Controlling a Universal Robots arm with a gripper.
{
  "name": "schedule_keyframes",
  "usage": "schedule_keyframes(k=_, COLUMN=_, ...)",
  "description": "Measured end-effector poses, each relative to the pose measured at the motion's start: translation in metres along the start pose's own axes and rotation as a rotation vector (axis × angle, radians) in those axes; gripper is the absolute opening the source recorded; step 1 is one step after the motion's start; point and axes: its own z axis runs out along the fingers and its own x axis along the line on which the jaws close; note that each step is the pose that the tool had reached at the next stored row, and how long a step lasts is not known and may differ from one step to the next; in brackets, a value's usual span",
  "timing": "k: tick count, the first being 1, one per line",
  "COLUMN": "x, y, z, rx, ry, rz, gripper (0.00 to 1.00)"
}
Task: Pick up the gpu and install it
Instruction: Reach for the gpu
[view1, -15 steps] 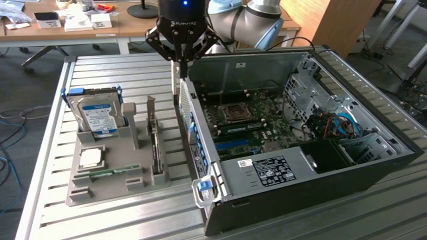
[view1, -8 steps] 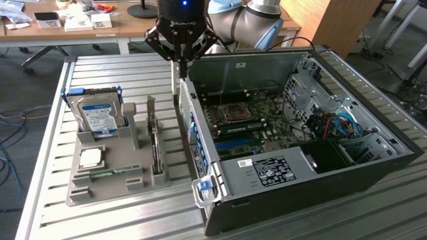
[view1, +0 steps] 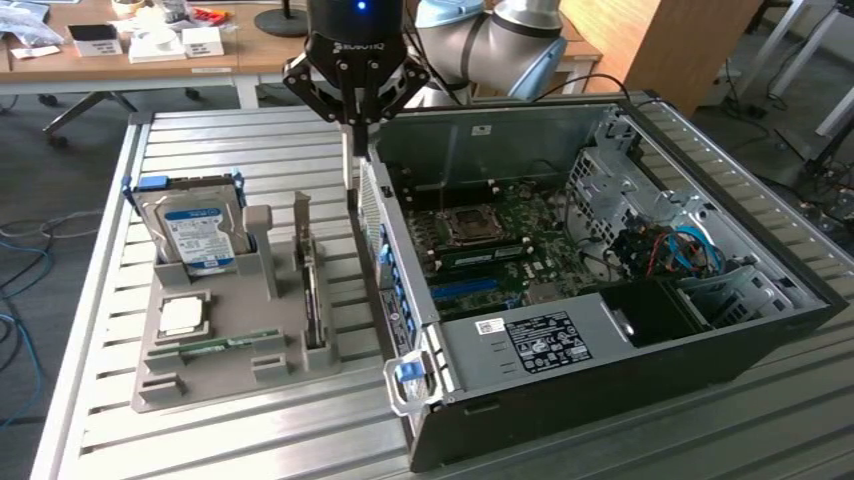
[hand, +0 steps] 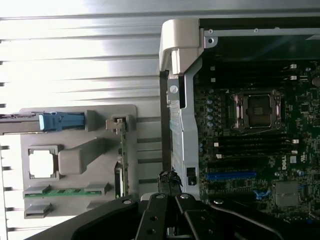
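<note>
Hovering with the gripper (view1: 354, 122) clenched empty, I risk clipping the computer case wall (view1: 384, 250) just below it; the gpu (view1: 311, 290) waits lower, alongside.

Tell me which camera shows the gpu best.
The exterior view: the gpu stands on edge in the gray holder, its side and silver bracket visible. The wrist view sees the gpu edge-on, a thin strip.

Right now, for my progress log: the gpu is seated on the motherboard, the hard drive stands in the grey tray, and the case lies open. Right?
No: the gpu stands on edge in a slot of the grey tray, not on the motherboard, as the exterior view shows. The hard drive and the open case are as you say.
</note>
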Motion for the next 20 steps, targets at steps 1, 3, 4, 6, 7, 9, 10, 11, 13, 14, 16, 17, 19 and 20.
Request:
schedule_keyframes(k=1, x=0.002, y=-0.0001, z=0.0, rx=0.0, ry=-0.0001, rz=0.0, gripper=0.11)
schedule_keyframes(k=3, x=0.005, y=-0.0004, z=-0.0001, rx=0.0, ry=0.0, rz=0.0, gripper=0.11)
schedule_keyframes(k=4, x=0.007, y=-0.0005, z=-0.0001, rx=0.0, ry=0.0, rz=0.0, gripper=0.11)
schedule_keyframes(k=6, x=0.01, y=-0.0008, z=-0.0002, rx=0.0, ry=0.0, rz=0.0, gripper=0.11)
schedule_keyframes(k=7, x=0.012, y=-0.0009, z=-0.0003, rx=0.0001, ry=0.0001, rz=0.0, gripper=0.11)
schedule_keyframes(k=9, x=0.016, y=-0.0012, z=-0.0003, rx=0.0, ry=0.0, rz=0.0, gripper=0.11)
schedule_keyframes(k=10, x=0.018, y=-0.0013, z=-0.0003, rx=0.0001, ry=0.0, rz=0.0, gripper=0.11)
schedule_keyframes(k=11, x=0.019, y=-0.0015, z=-0.0003, rx=0.0, ry=0.0, rz=0.0, gripper=0.11)
schedule_keyframes(k=13, x=0.021, y=-0.0016, z=-0.0004, rx=0.0, ry=0.0, rz=0.0, gripper=0.11)
schedule_keyframes(k=14, x=0.021, y=-0.0016, z=-0.0004, rx=0.0, ry=0.0, rz=0.0, gripper=0.11)
schedule_keyframes(k=16, x=0.021, y=-0.0016, z=-0.0004, rx=0.0, ry=-0.0001, rz=0.0, gripper=0.11)
schedule_keyframes(k=17, x=0.021, y=-0.0016, z=-0.0004, rx=0.0, ry=-0.0001, rz=0.0, gripper=0.11)
schedule_keyframes(k=19, x=0.021, y=-0.0016, z=-0.0004, rx=0.0001, ry=0.0, rz=0.0, gripper=0.11)
schedule_keyframes(k=20, x=0.021, y=-0.0016, z=-0.0004, rx=0.0001, ry=0.0, rz=0.0, gripper=0.11)
